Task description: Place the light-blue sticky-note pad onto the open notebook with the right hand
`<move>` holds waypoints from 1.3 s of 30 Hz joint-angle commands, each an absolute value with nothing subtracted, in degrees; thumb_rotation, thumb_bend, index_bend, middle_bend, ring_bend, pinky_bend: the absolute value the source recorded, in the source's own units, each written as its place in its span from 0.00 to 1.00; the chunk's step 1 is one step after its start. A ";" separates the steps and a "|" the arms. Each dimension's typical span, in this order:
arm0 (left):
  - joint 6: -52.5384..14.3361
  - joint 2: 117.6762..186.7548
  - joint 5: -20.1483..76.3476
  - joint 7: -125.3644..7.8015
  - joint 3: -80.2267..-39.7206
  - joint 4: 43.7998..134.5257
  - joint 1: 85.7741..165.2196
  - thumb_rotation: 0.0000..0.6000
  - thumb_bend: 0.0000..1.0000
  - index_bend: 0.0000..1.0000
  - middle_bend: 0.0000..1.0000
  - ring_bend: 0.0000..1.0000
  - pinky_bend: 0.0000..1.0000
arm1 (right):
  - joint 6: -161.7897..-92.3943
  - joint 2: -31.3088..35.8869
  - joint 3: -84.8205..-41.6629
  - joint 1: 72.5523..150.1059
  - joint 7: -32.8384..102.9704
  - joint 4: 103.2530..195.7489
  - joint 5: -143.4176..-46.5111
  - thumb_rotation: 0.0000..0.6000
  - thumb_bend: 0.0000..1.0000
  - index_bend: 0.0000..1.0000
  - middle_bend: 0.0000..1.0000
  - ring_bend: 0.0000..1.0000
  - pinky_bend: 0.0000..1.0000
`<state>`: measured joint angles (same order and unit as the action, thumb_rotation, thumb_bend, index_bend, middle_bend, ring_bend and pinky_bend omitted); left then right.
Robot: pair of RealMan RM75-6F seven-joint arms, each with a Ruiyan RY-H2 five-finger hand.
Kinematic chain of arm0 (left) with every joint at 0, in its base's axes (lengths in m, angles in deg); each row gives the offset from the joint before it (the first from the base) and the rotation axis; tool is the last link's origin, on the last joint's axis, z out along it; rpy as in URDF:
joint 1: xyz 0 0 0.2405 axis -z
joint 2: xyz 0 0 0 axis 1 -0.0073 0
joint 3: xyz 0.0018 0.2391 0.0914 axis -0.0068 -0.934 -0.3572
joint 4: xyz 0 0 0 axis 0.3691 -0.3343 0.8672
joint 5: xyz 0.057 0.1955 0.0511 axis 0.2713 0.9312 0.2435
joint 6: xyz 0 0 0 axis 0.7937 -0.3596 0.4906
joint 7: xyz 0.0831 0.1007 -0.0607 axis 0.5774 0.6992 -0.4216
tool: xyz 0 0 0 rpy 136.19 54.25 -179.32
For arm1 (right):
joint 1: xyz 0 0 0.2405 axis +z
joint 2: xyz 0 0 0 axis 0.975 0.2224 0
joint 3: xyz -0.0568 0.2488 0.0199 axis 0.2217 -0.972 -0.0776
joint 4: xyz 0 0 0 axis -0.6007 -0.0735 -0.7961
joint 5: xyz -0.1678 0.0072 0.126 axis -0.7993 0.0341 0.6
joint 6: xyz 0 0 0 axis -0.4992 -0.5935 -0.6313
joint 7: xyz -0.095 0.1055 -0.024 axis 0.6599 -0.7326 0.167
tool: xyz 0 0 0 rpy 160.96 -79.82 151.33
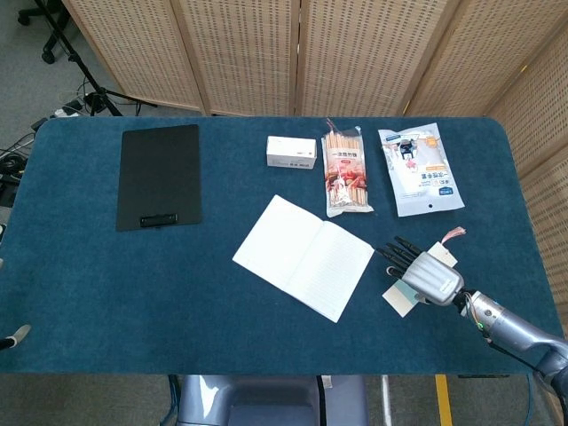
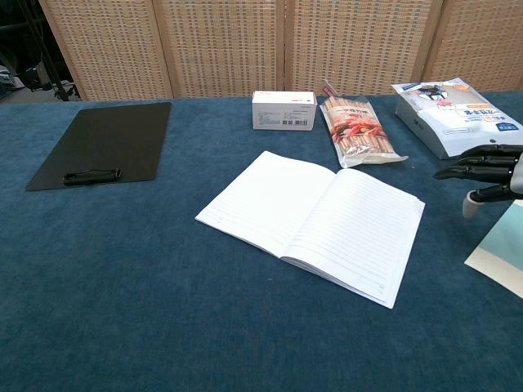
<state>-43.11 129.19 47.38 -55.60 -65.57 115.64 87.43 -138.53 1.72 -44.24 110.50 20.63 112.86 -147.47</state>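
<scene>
Right silver-and-black robot hand (image 1: 428,273), fingers spread and gripping nothing, poised lower right over flat light-blue sticky-note pad (image 1: 401,297) beside open white lined notebook (image 1: 303,256) on blue bench (image 1: 106,284), likely for pickup.

Blue table (image 1: 106,275): notebook (image 1: 303,256), clipboard (image 1: 160,177), chopstick packet, white pouch.

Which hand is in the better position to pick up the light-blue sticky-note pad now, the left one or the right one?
The right. The right hand is directly above the light-blue sticky-note pad, fingers spread, just right of the open notebook. Of the left arm, only a small tip shows at the table's far left edge, far from the pad.
</scene>
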 commanded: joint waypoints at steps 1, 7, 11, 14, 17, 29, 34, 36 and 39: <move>-43.20 129.30 47.45 -55.71 -65.62 115.47 87.37 1.00 0.00 0.00 0.00 0.00 0.00 | -139.39 0.52 -43.59 110.76 21.24 110.14 -147.48 1.00 0.00 0.30 0.00 0.00 0.00; -43.04 129.44 47.43 -55.48 -65.64 115.38 87.48 1.00 0.00 0.00 0.00 0.00 0.00 | -141.34 -1.59 -42.52 110.09 20.26 103.79 -147.16 1.00 0.00 0.30 0.00 0.00 0.00; -42.87 129.43 47.31 -55.00 -65.57 115.67 87.64 1.00 0.00 0.00 0.00 0.00 0.00 | -142.06 -2.18 -41.85 109.61 18.79 100.83 -146.72 1.00 0.00 0.30 0.00 0.00 0.00; -42.75 129.55 47.28 -54.50 -65.64 115.79 87.72 1.00 0.00 0.00 0.00 0.00 0.00 | -142.16 -2.76 -41.28 109.23 17.48 98.53 -146.29 1.00 0.00 0.30 0.00 0.00 0.00; -42.85 129.83 47.26 -54.25 -65.73 115.59 87.63 1.00 0.00 0.00 0.00 0.00 0.00 | -142.17 -3.51 -40.71 108.87 16.79 96.32 -146.08 1.00 0.00 0.30 0.00 0.00 0.00; -42.90 130.75 47.17 -52.53 -65.87 115.66 87.72 1.00 0.00 0.00 0.00 0.00 0.00 | -143.83 -7.02 -38.82 107.75 14.73 89.77 -145.67 1.00 0.00 0.30 0.00 0.00 0.00; -42.62 130.83 46.67 -52.26 -65.68 115.72 87.87 1.00 0.00 0.00 0.00 0.00 0.00 | -144.14 -8.26 -38.26 107.86 14.50 87.78 -145.56 1.00 0.00 0.30 0.00 0.00 0.00; -42.55 130.82 46.60 -52.07 -65.67 115.82 87.92 1.00 0.00 0.00 0.00 0.00 0.00 | -144.39 -8.67 -38.02 107.82 14.35 87.09 -145.50 1.00 0.00 0.30 0.00 0.00 0.00; -42.46 130.76 46.53 -51.75 -65.58 116.06 88.05 1.00 0.00 0.00 0.00 0.00 0.00 | -144.56 -9.16 -37.75 107.76 14.41 86.28 -145.34 1.00 0.00 0.30 0.00 0.00 0.00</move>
<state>-42.50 130.79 46.56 -51.82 -65.60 116.00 88.01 -144.50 -9.04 -37.85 107.79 14.40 86.42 -145.40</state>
